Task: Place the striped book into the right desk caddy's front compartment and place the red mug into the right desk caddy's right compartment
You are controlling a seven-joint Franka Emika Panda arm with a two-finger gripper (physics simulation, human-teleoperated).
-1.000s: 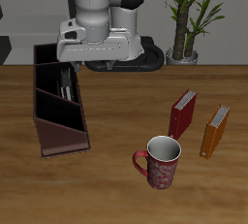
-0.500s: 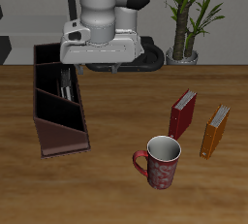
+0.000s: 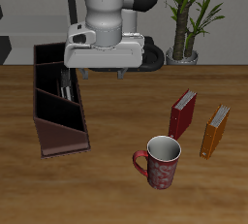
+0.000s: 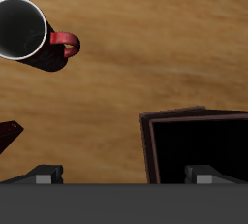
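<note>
Hovering high above the wooden worktop point(image 3: 116, 170), fingers point(image 3: 123, 72) spread wide and holding nothing. Already tucked upright inside the long dark maroon-brown desk caddy point(image 3: 58, 121): the thin grey-and-black striped book point(image 3: 66, 84). Standing upright near the front edge, well apart from the caddy: the dark red speckled mug point(image 3: 161, 162), handle out sideways. Just behind it, plain red book point(image 3: 182, 113) beside orange book point(image 3: 215, 131).

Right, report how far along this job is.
Done, it seems: the grey-and-black striped book stands inside the long maroon-brown desk caddy. In hand: nothing; the gripper hangs open and empty. Left: the dark red speckled mug still sits on the wooden table, untouched.
</note>
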